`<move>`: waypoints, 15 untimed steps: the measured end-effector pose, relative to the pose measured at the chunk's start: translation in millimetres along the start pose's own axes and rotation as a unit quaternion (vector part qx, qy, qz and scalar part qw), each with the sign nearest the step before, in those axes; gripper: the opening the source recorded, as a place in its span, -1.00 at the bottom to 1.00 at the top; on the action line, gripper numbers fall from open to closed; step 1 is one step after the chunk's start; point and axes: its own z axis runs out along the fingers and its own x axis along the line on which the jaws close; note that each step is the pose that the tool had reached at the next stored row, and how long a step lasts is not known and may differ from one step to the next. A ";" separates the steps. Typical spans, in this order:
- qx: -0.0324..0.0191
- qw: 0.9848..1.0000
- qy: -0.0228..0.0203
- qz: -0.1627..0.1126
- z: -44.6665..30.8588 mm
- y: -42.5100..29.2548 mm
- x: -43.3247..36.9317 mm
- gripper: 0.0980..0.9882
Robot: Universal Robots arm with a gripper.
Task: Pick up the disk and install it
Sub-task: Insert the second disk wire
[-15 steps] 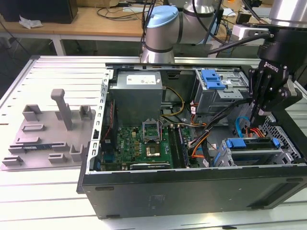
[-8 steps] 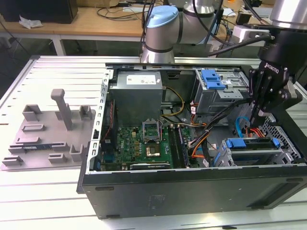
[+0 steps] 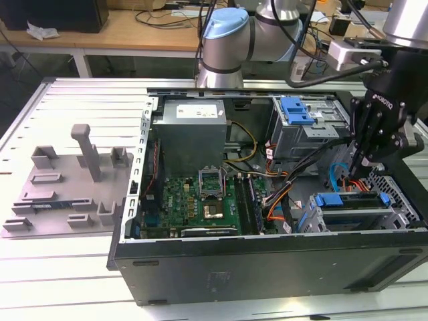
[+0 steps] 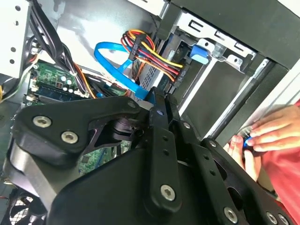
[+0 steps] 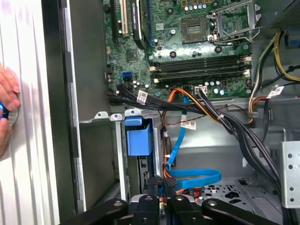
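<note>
— Where do we have the disk (image 3: 351, 208)?

— In the drive cage (image 3: 400, 200) at the corner of the computer case (image 3: 267, 267) on the exterior view's right, against the case's near wall. It stands on edge, with its blue bracket along the upper edge.

— And the gripper (image 3: 362, 160)?

— It hangs over that same corner, just above the disk and slightly towards the far side of the case. We see no contact between them. In both wrist views the fingertips (image 5: 165, 183) look drawn together. Whether they nip anything, we cannot tell.

— Which way does the disk run?

— Its long axis follows the near wall, from the exterior view's left to right. In the first wrist view we take the blue block (image 5: 139, 136) in the cage mouth for its bracket end, facing the inside of the case, though the angle is poor.

— What room do we have?

— The case lies open on top, so the space above the cage is free. A looped blue cable (image 5: 187, 176) sits just beside the fingertips. Orange and black leads cross between the cage and the motherboard (image 3: 200, 197). The cage's metal walls close in the disk's long sides.

— Anything outside the case?

— A person's hand (image 5: 7, 96) rests on the ribbed table beside the case wall.
</note>
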 end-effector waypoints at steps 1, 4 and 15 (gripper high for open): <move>0.001 1.000 -0.009 0.000 0.4 -0.2 2.8 -0.86; 0.002 1.000 -0.025 0.001 1.2 -0.5 7.4 -0.86; -0.001 0.998 -0.067 0.001 8.0 -2.1 35.6 -0.86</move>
